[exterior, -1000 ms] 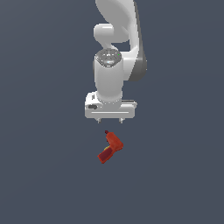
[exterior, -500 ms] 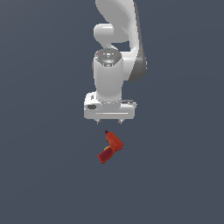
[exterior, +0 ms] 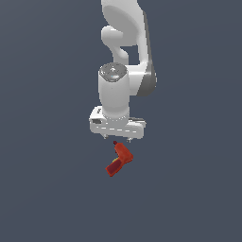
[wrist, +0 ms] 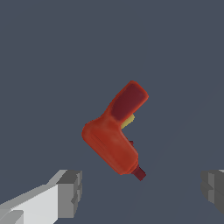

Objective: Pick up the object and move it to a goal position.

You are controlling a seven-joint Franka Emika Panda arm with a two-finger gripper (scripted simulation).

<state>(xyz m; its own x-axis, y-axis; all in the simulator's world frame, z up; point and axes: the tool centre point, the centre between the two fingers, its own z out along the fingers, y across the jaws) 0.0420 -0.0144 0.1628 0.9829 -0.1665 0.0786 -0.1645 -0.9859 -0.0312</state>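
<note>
Item one, the object [exterior: 119, 160]: a small red-orange drill-shaped piece with a bent body, a darker handle end and a tiny dark tip. It lies flat on the plain grey bench [exterior: 42, 189], tip pointing up toward the arm in the exterior view, handle angled down toward that view's left. Nothing touches it.

Item two, the pincer [exterior: 117, 137]: white, pointing straight down, poised just above the object's tip end. In the wrist view its two grey fingertips [wrist: 70, 192] stand far apart, released and empty, with the object [wrist: 114, 135] lying ahead of the gap rather than between them (only the dark tip comes close to the line joining the pads). The gap is much wider than the object's body.

Item three, the step in hand, as I judge it: lining up over the object before the descent. To do it well, the pincer should shift until the thick middle of the body, near the bend, sits midway between the fingertips, and turn so the pads close across the slanting handle. Then a straight drop, closing only once the pads are level with the body. Gripping at the narrow tip would likely let the piece swing or slip.

No goal marker shows in either view.
</note>
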